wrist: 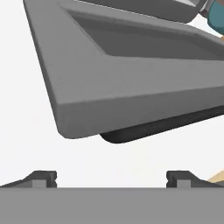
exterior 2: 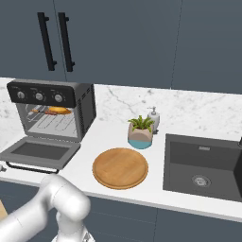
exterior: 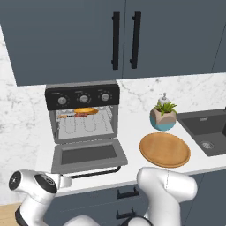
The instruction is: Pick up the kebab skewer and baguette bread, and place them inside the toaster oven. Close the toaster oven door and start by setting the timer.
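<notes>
While a round wooden plate (exterior: 164, 149) lies near the counter's front edge, a small potted green plant (exterior: 163, 115) and a white soap dispenser (exterior 2: 153, 116) stand behind it, beside the dark sink (exterior 2: 204, 160). At the counter's left end, the boxy grey toaster oven (exterior: 82, 113) has its glass-windowed drop-down door (exterior: 88, 155) lying flat open, black bar handle (wrist: 166, 127) foremost. Inside, on the upper rack, rest the golden baguette bread (exterior: 87, 111) and the thin dark kebab skewer (exterior: 70, 115). Below the door's front edge, the gripper (wrist: 111, 180) holds its jaws wide, empty.
</notes>
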You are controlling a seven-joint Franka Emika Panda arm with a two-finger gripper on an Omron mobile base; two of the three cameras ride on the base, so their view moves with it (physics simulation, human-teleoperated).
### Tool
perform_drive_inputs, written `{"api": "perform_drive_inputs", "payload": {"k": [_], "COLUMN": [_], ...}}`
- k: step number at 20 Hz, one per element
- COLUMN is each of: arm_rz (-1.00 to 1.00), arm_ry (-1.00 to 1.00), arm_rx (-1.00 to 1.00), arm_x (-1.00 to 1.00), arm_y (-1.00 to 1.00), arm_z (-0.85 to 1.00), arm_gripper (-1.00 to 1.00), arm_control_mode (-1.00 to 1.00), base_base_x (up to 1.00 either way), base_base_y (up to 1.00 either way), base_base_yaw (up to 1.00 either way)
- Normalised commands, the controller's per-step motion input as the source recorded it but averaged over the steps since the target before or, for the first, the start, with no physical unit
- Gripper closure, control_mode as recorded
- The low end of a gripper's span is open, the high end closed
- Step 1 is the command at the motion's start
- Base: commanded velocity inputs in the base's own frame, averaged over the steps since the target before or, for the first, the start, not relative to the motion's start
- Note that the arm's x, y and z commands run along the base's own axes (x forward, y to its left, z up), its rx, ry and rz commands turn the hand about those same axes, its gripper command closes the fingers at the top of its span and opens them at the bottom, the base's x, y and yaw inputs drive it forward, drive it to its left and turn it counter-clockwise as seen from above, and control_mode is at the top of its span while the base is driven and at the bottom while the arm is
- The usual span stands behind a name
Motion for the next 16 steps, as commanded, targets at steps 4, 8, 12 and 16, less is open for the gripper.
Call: {"api": "perform_drive_inputs", "payload": {"k": [4, 8, 12, 16], "arm_rz": [0.00, 0.00, 0.00, 0.00], "arm_ry": [-0.14, -0.15, -0.17, -0.13], "arm_rx": [0.04, 0.02, 0.00, 0.01], "arm_x": [0.00, 0.05, 0.10, 0.11], "arm_y": [0.18, 0.08, 0.00, 0.00], "arm_z": [0.00, 0.00, 0.00, 0.00], "arm_gripper": [-1.00, -1.00, -1.00, -1.00], "arm_control_mode": [-1.00, -1.00, -1.00, -1.00], "base_base_x": [0.00, 0.00, 0.00, 0.00], "base_base_y": [0.00, 0.00, 0.00, 0.00], "base_base_yaw": [0.00, 0.00, 0.00, 0.00]}}
